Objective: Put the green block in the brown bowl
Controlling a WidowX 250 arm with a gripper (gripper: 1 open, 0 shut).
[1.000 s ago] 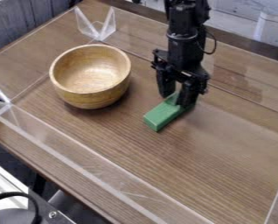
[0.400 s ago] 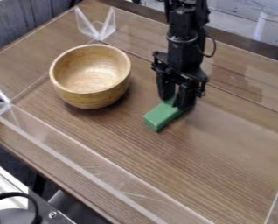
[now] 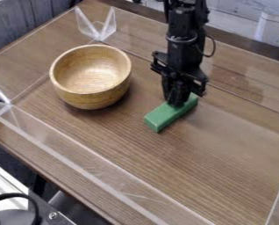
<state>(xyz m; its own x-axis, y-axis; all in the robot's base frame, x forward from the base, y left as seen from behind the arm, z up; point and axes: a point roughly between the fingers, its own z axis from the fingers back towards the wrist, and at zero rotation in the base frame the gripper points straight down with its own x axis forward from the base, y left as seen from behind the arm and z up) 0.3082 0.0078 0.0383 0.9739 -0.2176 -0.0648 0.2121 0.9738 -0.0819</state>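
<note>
A black robot gripper [image 3: 175, 100] reaches down from the far side of a brown wooden table [image 3: 101, 163], its fingertips at the far part of a solid green rectangular block [image 3: 166, 116]. The pincer appears drawn shut on top of the block, though the dark fingers hide the contact and whether it has a firm grip cannot be told. The block lies on the tabletop, its long side running from near left to far right, with the near end uncovered. Taking it across its narrow width would suit the slim fingers, and the bare tabletop beneath bears its weight until a lift.

To the left, apart from the block, a round light-brown wooden bowl [image 3: 90, 77] with thick walls sits upright, its open mouth facing up and ready to receive. The block is outside it. The step in hand is judged to be the grasp; a lift above the rim and a move left would follow. With the hold toward one end, the near end could sag or knock the bowl's wall.
</note>
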